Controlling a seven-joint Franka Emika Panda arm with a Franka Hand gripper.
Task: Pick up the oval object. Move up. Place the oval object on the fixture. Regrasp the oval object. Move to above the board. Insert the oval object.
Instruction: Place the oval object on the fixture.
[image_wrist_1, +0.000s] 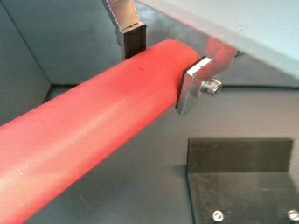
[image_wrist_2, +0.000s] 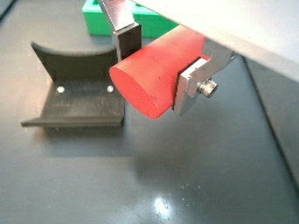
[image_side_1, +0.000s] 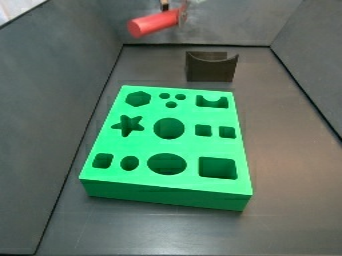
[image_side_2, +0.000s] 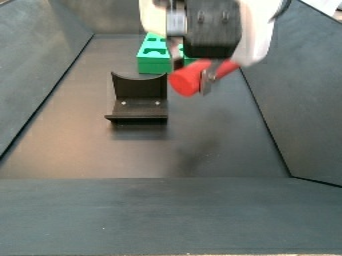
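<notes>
The gripper (image_wrist_2: 163, 59) hangs in the air, clear of the bench, with its two silver fingers (image_wrist_1: 195, 83) closed across the peg (image_wrist_1: 100, 127), a dark pad showing on one side only. In both wrist views the peg lies crosswise between the plates, near one end. In a side view the gripper (image_side_1: 171, 12) sits at the top edge; in a side view the wrist body (image_side_2: 214, 28) is large and blurred
</notes>
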